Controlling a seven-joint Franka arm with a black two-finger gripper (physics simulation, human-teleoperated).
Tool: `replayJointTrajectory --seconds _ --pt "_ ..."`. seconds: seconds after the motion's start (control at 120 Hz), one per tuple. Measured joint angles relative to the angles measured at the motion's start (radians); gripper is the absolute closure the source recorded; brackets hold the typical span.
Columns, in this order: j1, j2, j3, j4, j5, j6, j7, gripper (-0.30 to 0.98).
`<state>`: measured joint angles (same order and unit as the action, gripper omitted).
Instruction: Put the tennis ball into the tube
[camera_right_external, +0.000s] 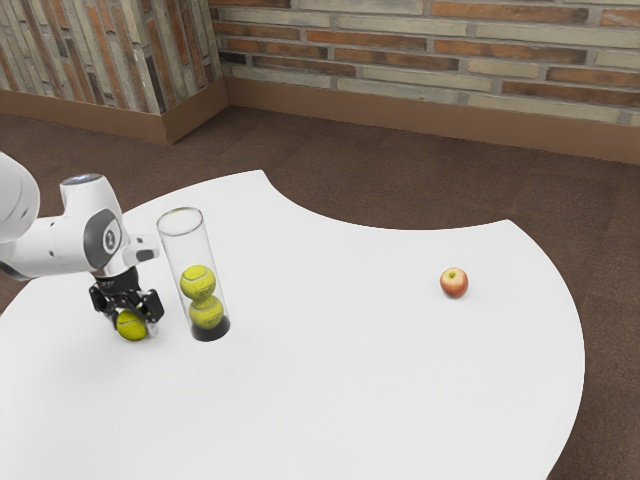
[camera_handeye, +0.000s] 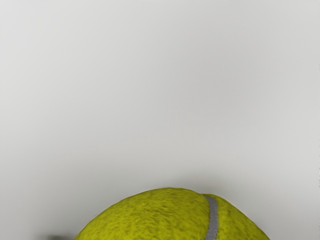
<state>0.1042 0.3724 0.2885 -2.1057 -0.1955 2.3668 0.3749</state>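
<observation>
Gripper (camera_right_external: 132, 319) surrounds the loose ball (camera_right_external: 131, 327) beside the tube (camera_right_external: 188, 248) at the apparent grasping step, its hold unclear; a firm grip and high lift must follow.

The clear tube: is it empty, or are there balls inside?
Not empty: the tube holds two stacked yellow balls, with free space above them.

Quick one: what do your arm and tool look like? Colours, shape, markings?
Arm: glossy white, rounded, bulbous links, with a dark grey oval badge bearing a small light mark, and a blue-grey round cap on the upright part. Tool: black, angular. I see no cables.
</observation>
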Motion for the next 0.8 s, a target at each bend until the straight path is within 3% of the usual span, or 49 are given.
replayJointTrajectory --seconds 0.417,0.667,0.8 --pt "-0.002 -0.023 0.001 -0.016 -0.001 -0.002 0.008 0.27" --pt "-0.002 -0.033 0.001 -0.014 0.005 -0.001 0.007 0.31" --pt "-0.001 -0.105 0.009 -0.017 0.015 -0.021 0.008 0.32"
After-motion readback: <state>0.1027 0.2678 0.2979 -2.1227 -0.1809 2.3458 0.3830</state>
